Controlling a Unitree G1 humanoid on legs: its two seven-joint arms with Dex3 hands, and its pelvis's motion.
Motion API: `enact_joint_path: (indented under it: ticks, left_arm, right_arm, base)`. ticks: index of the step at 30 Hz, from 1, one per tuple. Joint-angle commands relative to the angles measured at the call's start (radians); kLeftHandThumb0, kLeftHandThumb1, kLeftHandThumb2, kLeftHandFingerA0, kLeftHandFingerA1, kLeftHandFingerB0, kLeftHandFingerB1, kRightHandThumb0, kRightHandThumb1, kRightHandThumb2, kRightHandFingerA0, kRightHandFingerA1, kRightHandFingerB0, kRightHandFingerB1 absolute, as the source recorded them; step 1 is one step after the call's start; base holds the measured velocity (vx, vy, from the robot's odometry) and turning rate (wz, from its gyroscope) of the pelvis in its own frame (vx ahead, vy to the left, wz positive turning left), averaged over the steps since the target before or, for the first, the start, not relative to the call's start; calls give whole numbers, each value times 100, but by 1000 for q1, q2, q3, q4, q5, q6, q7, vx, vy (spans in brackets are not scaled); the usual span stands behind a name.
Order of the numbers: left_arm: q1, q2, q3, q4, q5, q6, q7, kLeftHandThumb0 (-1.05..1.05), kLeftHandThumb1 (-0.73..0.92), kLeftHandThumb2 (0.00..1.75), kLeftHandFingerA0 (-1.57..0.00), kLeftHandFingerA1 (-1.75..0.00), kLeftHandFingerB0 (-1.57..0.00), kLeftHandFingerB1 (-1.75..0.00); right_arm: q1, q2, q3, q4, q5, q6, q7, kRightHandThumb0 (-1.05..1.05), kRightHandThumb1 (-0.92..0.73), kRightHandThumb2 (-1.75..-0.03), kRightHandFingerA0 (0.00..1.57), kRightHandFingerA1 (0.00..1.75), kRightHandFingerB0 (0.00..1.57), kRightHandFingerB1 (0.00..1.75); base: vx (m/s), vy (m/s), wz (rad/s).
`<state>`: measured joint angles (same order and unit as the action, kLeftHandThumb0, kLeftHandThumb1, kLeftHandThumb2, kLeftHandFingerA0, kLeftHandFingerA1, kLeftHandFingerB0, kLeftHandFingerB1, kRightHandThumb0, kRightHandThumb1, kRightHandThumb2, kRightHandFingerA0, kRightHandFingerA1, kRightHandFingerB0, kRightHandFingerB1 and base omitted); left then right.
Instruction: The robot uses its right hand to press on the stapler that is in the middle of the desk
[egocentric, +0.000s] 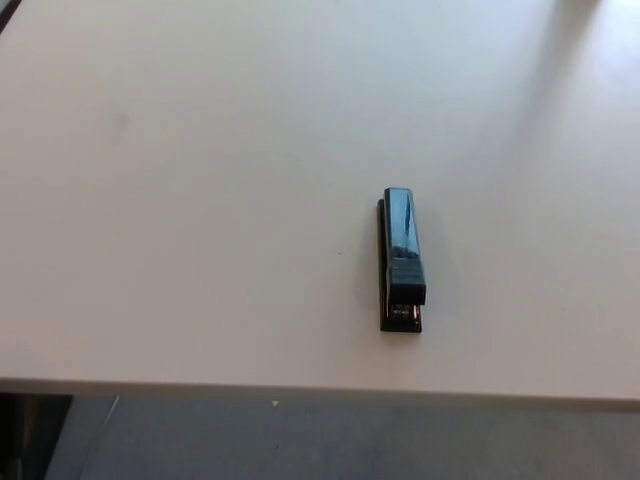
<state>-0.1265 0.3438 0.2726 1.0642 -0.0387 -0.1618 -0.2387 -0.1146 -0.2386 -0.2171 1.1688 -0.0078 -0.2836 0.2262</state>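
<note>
Black stapler (402, 259) lies on desk (180, 200), long axis running toward near edge; no robot hands visible, so grip unknown.

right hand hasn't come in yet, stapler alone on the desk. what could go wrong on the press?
1. The stapler is long and narrow; a press landing off its centre line could tip or skid it on the smooth desk.
2. It lies fairly close to the desk's near edge, so a sliding push toward the robot might move it closer to falling off.
3. Neither hand is in view, so the approach cannot be checked.

Neither arm nor hand shows.
</note>
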Motion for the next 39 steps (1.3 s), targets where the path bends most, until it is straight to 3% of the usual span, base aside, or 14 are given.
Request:
enact_joint_path:
  ticks: [1,2,3,4,5,6,8,11,12,13,15,19,21,39]
  left_arm:
    - [-1,38,35,44,-53,-101,-83,-69,92,110,0,-20,0,-15]
    - [1,37,38,48,-54,-109,-86,-70,92,110,0,-19,0,-15]
    - [3,38,37,52,-52,-120,-89,-70,92,110,0,-19,0,-15]
    - [4,38,37,54,-52,-121,-90,-70,92,110,0,-19,0,-15]
    - [3,37,38,53,-53,-115,-81,-68,90,109,0,-21,0,-16]
    - [3,38,37,52,-53,-111,-83,-67,90,108,0,-21,0,-16]
    - [11,39,42,54,-59,-117,-85,-66,90,108,0,-22,0,-17]
    - [11,33,58,52,-77,-106,-91,-66,89,106,0,-20,0,-15]
    - [10,33,60,54,-77,-103,-89,-66,88,107,0,-21,0,-16]
    - [6,32,60,59,-74,-101,-83,-67,89,108,0,-23,0,-17]
    - [4,34,57,67,-67,-110,-81,-66,90,110,0,-24,0,-18]
    - [-1,37,60,66,-72,-109,-87,-65,89,108,0,-24,0,-18]
    - [-5,38,57,66,-69,-115,-81,-65,89,109,0,-25,0,-19]
    - [-38,51,48,76,-69,-98,-89,-64,90,108,0,-23,0,-18]
  right_arm:
    - [-11,-16,-52,43,47,-118,-49,-74,-70,-105,25,51,0,21]
    - [-11,-13,-44,44,21,-126,-130,-66,-86,-68,56,41,9,20]
    - [-17,-15,-32,54,-16,-122,-247,-32,-60,-112,92,77,0,47]
    - [-17,-15,-31,56,-16,-124,-249,-32,-60,-112,92,77,0,47]
    - [-21,-15,-30,57,-24,-115,-305,-52,-83,-66,126,66,25,30]
    - [-28,-17,-46,59,-8,-94,-319,-44,-83,-65,137,104,28,31]
    - [-35,-23,-86,59,46,-75,-260,-27,-84,-65,130,135,27,33]
    - [-42,-42,-144,45,100,-35,-215,-5,-70,-70,117,138,42,41]
    - [-45,-47,-158,46,105,-25,-215,-1,-69,-71,112,124,48,43]
    - [-49,-56,-180,49,116,-9,-219,-1,-66,-74,115,137,67,46]
    - [-58,-76,-240,59,159,35,-234,-8,-72,-70,120,134,79,58]
    - [-47,-101,-276,55,151,39,-290,-5,-64,-71,117,120,78,61]
    - [-17,-121,-319,49,172,17,-341,-10,-65,-67,125,74,87,63]
    - [47,-424,-759,11,407,-76,-626,-21,-79,-64,120,78,76,67]
  base:
    - [0,0,0]
    - [0,0,0]
    - [0,0,0]
    - [0,0,0]
    - [0,0,0]
    - [0,0,0]
    - [0,0,0]
    - [0,0,0]
    - [0,0,0]
    - [0,0,0]
    - [0,0,0]
    - [0,0,0]
    - [0,0,0]
    - [0,0,0]
